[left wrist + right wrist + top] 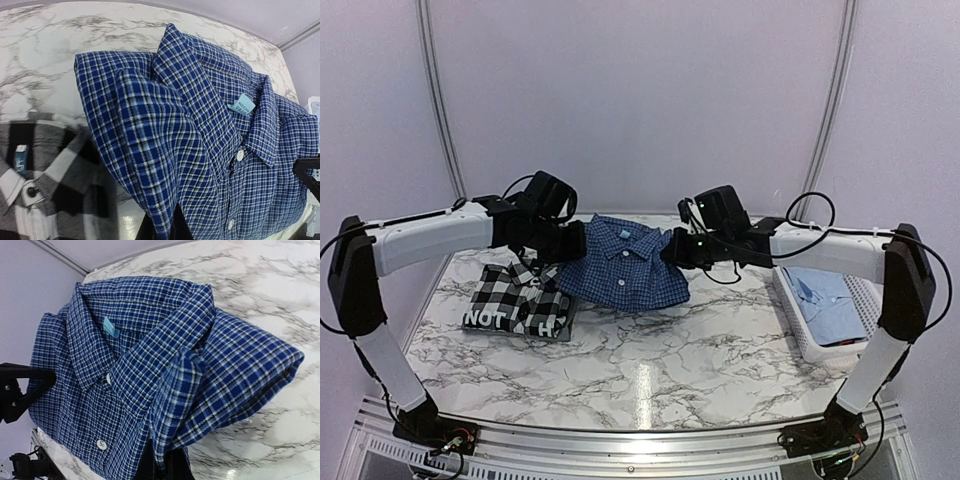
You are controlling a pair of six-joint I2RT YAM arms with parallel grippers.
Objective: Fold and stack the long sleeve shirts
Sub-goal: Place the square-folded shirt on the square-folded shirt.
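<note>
White slatted basket [798,332] at right edge of counter [650,370], pale blue shirt [828,300] lying inside. Black-and-white plaid shirt [520,298] folded flat on counter's left, just below left hand [576,243]. Dark blue checked shirt [625,262] at far centre, spanning between hands, collar toward far side, its left edge overlapping plaid shirt in view. Left hand clamped tight on its left fold. Right hand [672,250] clamped tight on its right fold. Shirts: three. Basket: one. Hands: two.

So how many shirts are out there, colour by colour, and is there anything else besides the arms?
1 dark blue checked shirt
1 black-and-white plaid shirt
1 pale blue shirt
1 white slatted basket, which holds the pale blue one
Total: 4 things, 3 of them shirts
</note>
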